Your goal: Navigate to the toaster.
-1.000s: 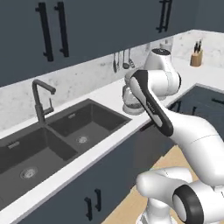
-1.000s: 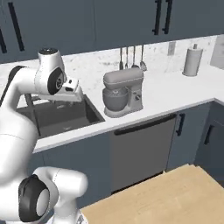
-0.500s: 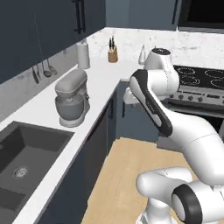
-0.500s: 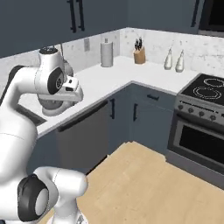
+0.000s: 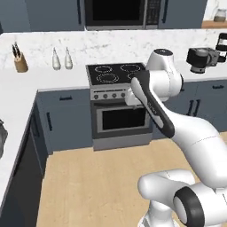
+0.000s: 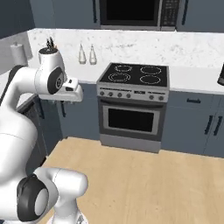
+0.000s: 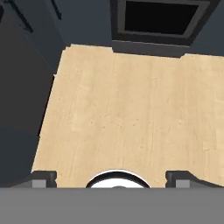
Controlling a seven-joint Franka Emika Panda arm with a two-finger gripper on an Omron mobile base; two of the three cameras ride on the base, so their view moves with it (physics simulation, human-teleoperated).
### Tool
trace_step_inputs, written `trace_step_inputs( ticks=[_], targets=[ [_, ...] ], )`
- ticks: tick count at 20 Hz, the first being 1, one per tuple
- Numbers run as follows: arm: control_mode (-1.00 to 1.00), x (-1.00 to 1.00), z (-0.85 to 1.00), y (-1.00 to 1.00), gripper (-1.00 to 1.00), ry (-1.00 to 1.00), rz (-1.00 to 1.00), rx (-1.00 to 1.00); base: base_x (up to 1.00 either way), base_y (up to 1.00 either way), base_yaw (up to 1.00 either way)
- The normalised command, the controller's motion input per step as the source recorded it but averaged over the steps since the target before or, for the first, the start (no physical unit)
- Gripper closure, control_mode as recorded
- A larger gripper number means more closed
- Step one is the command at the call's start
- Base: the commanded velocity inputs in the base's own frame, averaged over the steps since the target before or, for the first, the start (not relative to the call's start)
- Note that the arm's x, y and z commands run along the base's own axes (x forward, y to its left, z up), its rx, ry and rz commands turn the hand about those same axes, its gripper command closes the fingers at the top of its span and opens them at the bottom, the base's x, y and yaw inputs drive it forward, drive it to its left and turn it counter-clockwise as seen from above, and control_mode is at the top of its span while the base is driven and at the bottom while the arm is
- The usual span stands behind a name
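The pale wood floor point(image 5: 102, 177) spreads across the lower part of both base views, and in the hand view it lies straight below the hand; a white desk point(image 5: 40, 82) runs along the back wall and turns a corner on the left, with dark blue cabinets point(image 5: 66, 117) beneath it; a marbled white backsplash point(image 6: 144, 46) stands behind; the stove point(image 6: 133, 107), with a black four-ring hob, a row of knobs and a dark oven window, sits between two stretches of desk, and a black microwave point(image 5: 119, 13) hangs above it; the white arm point(image 5: 164, 88) rises in front of the stove in the left base view and left of it in the right base view, its hand held level at about desk height and turned towards the floor; on the desk right of the stove stands a dark appliance point(image 5: 201, 60), near the back wall and too small to make out, and whether it is the toaster I cannot tell; a paper towel roll point(image 6: 18, 52) stands far left; a knife block point(image 5: 18, 63) stands in the corner; two small bottles point(image 5: 62, 59) stand side by side just left of the hob; the fingers point(image 7: 43, 178) are released, spread wide apart with nothing between them.
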Motion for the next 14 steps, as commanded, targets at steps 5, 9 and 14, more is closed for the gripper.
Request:
trace_step_inputs(
  ticks=[5,9,14],
  targets=[
    [1.0,0.0,0.0,0.0,-1.0,0.0,0.0,0.0,0.0,-0.21,-0.3],
    [1.0,0.0,0.0,0.0,-1.0,0.0,0.0,0.0,0.64,0.0,-0.01],
    [1.0,0.0,0.0,0.0,-1.0,0.0,0.0,0.0,1.0,0.0,-0.07]
  ],
)
